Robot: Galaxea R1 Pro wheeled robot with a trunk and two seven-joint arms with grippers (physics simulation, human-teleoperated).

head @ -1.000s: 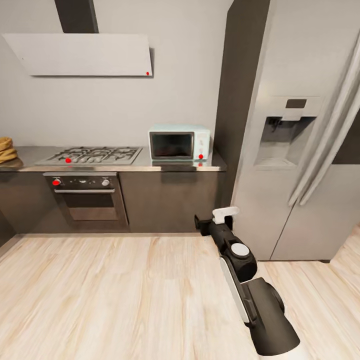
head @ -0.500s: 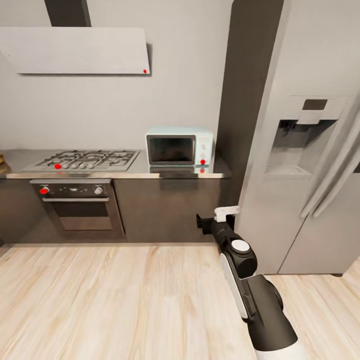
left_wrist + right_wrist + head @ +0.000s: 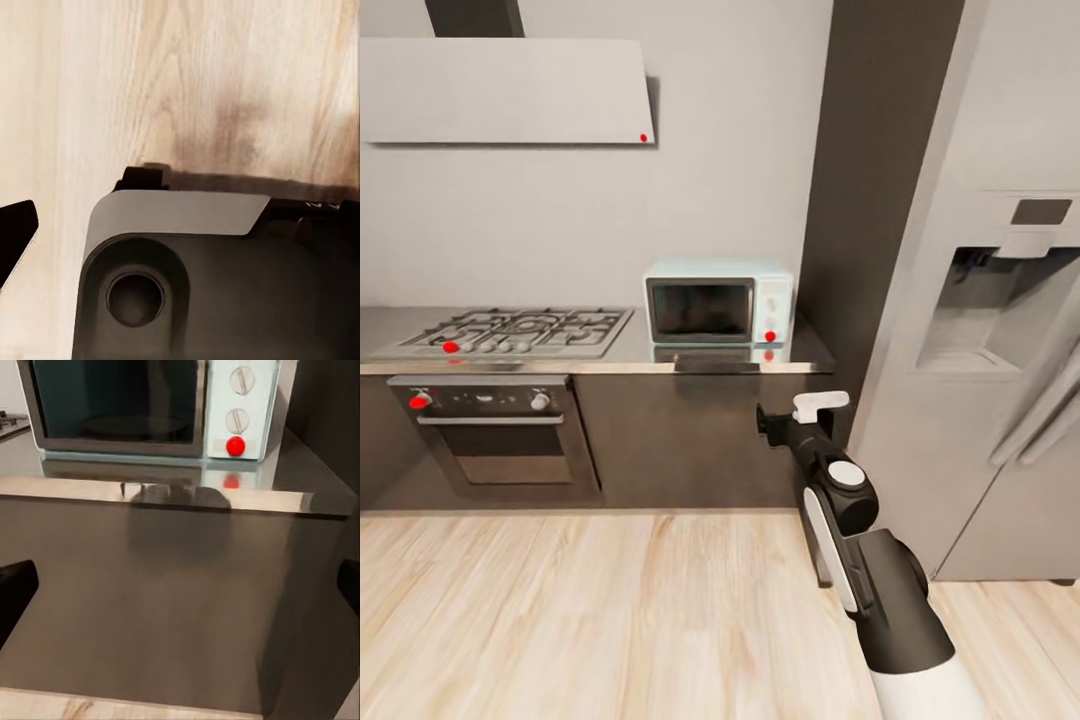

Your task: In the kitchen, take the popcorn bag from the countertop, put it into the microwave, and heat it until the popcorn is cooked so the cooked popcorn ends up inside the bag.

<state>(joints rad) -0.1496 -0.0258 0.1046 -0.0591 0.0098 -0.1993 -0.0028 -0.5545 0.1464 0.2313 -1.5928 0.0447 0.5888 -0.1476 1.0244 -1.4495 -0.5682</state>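
**Closing on the microwave, no bag in hand**

The robot stood on the wood floor (image 3: 610, 610) facing the run of dark cabinets, with the microwave (image 3: 718, 303) ahead at the right end of the tabletop (image 3: 650, 352), hard by the tall dark panel (image 3: 880, 200) and the steel fridge (image 3: 1000, 300). The step in hand looked like the approach – no grasp had begun. The popcorn bag was not to be seen on the stretch of tabletop in view, so where it lay could not be told.

The microwave sat square to the robot, its long axis running along the tabletop edge, its dark glass door (image 3: 116, 405) shut and facing out; the 2 white knobs (image 3: 241, 380) and the red light (image 3: 235, 445) stood at the door's right.

The right hand (image 3: 792, 420) was held out low in front of the cabinet front (image 3: 172, 600), its dark fingertips (image 3: 15, 589) well apart – released and holding nothing. The left hand's state could not be told (its wrist camera looked down on floor and a dark part of the robot's body (image 3: 217, 285)).

Next, by my reading, the bag must be found before the door is worth opening.
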